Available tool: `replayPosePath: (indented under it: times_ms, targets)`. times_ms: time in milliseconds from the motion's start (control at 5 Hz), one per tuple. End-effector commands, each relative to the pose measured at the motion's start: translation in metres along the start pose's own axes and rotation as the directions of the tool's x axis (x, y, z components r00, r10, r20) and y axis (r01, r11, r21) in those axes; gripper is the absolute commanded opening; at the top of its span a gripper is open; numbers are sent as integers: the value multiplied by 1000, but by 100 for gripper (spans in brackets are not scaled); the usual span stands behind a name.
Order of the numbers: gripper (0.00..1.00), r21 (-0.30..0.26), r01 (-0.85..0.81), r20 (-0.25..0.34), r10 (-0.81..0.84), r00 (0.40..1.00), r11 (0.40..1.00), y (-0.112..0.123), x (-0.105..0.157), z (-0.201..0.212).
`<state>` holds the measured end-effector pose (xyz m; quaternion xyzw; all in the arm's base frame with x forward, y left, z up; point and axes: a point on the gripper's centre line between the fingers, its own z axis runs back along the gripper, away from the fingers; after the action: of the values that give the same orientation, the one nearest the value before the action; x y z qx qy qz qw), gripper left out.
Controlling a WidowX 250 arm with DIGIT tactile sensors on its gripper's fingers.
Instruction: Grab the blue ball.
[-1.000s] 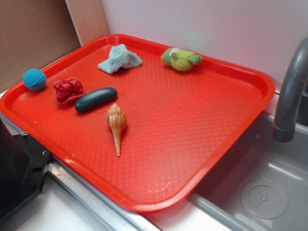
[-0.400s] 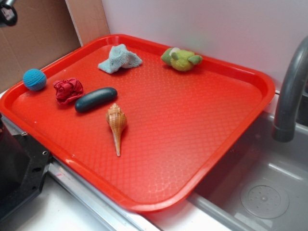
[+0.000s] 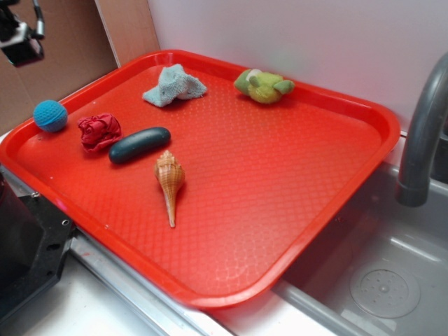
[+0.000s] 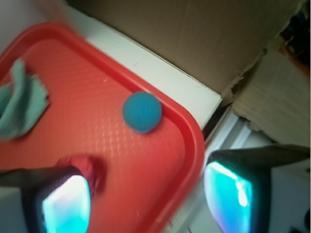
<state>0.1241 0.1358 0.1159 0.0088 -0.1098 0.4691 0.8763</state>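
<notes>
While the tool [image 4: 146, 199] hangs high over the far left corner of the red tray [image 3: 336, 210], its two fingers [image 4: 65, 204] stand wide apart with nothing between them, and the blue ball [image 3: 50, 115] sits below and ahead of them, right up against the tray's raised rim. From the wrist view the ball [image 4: 142, 112] lies between the lines of the two fingers but well clear of both, so there is a fair drop left to make.

What worries me is that rim. The ball is tucked so close to it that one finger could come down on the lip of the tray instead of beside the ball, and that would either stop the descent short or tip the tray. In the wrist view the right finger [image 4: 235, 194] already looks to hang past the tray's edge, over the pale counter [image 4: 160, 68].

A round ball may also roll away if one finger touches it before the other, and it has open tray to run across.

The red cloth wad [image 3: 99, 131] lies near the ball on the inner side, and I'd judge a finger that lands too far in could snag it and drag it into the grip. The dark oblong pebble [image 3: 138, 145] sits further off and seems less of a risk.
</notes>
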Motion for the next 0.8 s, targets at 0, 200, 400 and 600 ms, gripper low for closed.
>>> replayPosePath:
  times_ms: [0, 200, 400, 600]
  targets:
    - [100, 94, -75, 5, 75, 997, 993, -6, 26, -38]
    - [100, 135, -106, -43, 113, 993, 985, -5, 34, -63]
    - [100, 167, -117, -82, 132, 988, 979, -1, 31, -72]
    - [100, 184, -92, -111, 114, 987, 979, 0, 33, -83]
